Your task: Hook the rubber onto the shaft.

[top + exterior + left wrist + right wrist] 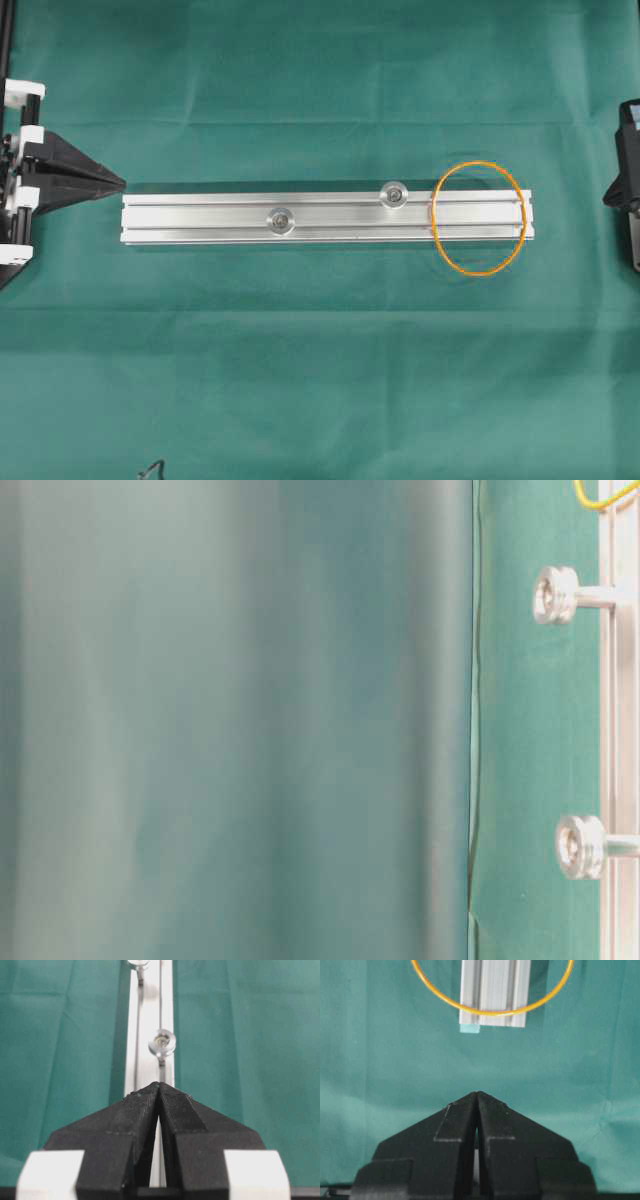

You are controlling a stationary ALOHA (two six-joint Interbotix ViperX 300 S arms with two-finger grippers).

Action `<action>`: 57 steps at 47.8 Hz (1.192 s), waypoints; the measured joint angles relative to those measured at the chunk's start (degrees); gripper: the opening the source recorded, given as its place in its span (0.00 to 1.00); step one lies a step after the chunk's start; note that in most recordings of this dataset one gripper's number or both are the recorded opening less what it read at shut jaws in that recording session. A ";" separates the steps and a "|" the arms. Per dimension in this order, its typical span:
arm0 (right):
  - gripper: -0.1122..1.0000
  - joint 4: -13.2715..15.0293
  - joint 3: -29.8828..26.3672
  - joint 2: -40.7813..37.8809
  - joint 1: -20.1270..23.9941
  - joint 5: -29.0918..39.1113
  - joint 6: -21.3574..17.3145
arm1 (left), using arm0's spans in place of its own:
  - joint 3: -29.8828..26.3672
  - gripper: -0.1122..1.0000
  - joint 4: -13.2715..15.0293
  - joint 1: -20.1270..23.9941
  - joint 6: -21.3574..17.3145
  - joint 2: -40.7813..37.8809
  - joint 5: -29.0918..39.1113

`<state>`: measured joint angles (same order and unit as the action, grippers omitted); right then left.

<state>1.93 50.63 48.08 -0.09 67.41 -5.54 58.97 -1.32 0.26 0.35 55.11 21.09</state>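
Rubber band (479,218): a thin orange closed loop of fine cord, oval in outline and wider across than the aluminium rail (200,218) beneath it. In the overhead view it lay draped over the rail's right end, its near and far arcs resting on the green cloth (320,380) that covered the counter, on either side of the rail. It circled neither shaft. In the right wrist view the loop (490,1012) crossed the rail's end face just short of the edge; in the table-level view only a short arc (600,500) showed at the top corner.

Two shafts stood up from the rail's grooves, each topped with a round flanged head: one nearer the middle (393,194) and one further left (281,218), both well apart from the loop.

Left end effector (159,1087): black fingers pressed together, tip aimed along the rail just beyond its left end, holding nothing. Right end effector (477,1095): fingers likewise together and empty, pointed at the rail's right end, near the loop but not touching it.
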 measured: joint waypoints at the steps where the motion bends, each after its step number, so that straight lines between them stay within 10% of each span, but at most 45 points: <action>1: 0.13 0.00 0.09 -0.18 0.00 0.09 -0.09 | 0.00 0.10 0.09 0.00 0.00 0.00 0.00; 9: 0.28 0.00 0.09 -0.79 0.00 0.09 -0.09 | 0.00 0.10 0.09 0.00 0.00 0.00 0.00; 23: 0.98 0.35 0.09 -0.97 0.09 0.18 0.00 | 0.00 0.10 0.00 0.00 0.00 0.00 0.00; 57: 0.97 0.62 0.09 -0.97 0.00 0.18 0.00 | 0.00 0.10 0.00 0.00 0.00 0.00 0.00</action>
<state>2.55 50.71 47.11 -0.09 67.59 -5.54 58.97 -1.32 0.26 0.35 55.11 21.09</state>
